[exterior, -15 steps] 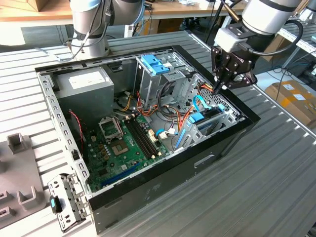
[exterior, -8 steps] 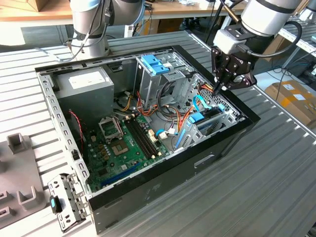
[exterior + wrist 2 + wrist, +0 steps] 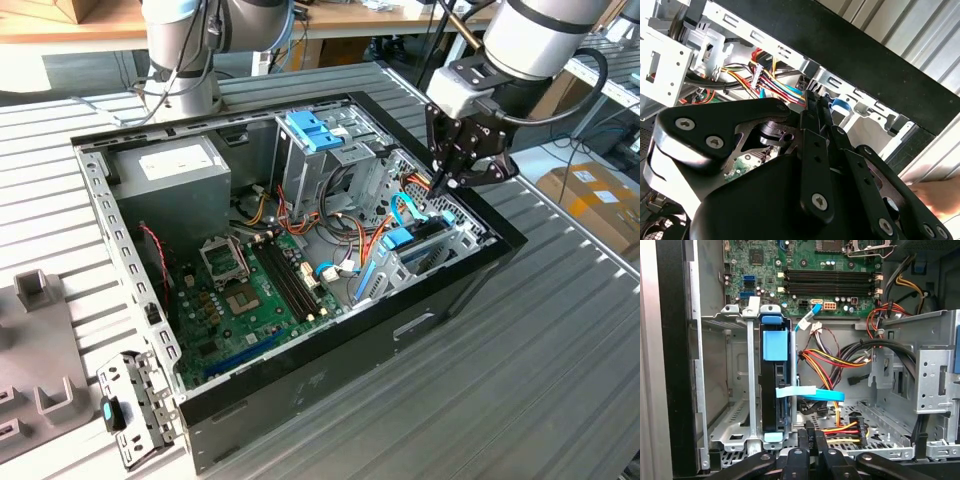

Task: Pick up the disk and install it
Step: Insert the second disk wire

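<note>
just gripper [image 3: 441, 183] above disk [image 3: 775, 390]

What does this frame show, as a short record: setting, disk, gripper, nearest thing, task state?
setting: open computer case on a slatted table, motherboard exposed
disk: stands on edge in the drive cage, blue frame showing
gripper: above the cage end of the case, fingers together, seemingly holding a cable
nearest thing: red and yellow cables beside the disk
task state: disk sits in the cage; gripper not touching it
</note>
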Tool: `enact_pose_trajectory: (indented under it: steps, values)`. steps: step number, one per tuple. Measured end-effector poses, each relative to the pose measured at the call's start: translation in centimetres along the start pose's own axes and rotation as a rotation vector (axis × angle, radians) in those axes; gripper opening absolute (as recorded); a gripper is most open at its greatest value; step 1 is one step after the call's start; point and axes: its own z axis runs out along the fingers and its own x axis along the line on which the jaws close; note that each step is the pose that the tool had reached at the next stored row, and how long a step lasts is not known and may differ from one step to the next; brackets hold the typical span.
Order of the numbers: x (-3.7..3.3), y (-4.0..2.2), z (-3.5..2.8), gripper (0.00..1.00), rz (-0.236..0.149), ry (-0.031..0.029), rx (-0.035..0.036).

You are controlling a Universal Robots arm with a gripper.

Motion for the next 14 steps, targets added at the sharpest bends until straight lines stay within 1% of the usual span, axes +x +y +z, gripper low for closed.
enact_pose_trajectory:
  steps: [3, 9, 10, 11, 12, 14]
  values:
    - [0.54, 0.04, -0.02, 0.17, 0.001, 0.0000, 0.0001]
    - [0.58, 0.09, -0.03, 0.17, 0.001, -0.0001, 0.0001]
    - [0.58, 0.35, -0.05, 0.17, 0.000, 0.0000, 0.0001]
    - [0.59, 0.77, -0.08, 0.17, 0.001, 0.0000, 0.0001]
    - [0.63, 0.91, -0.10, 0.17, 0.001, 0.0000, 0.0001]
    - [0.72, 0.95, -0.11, 0.17, 0.001, 0.0001, 0.0001]
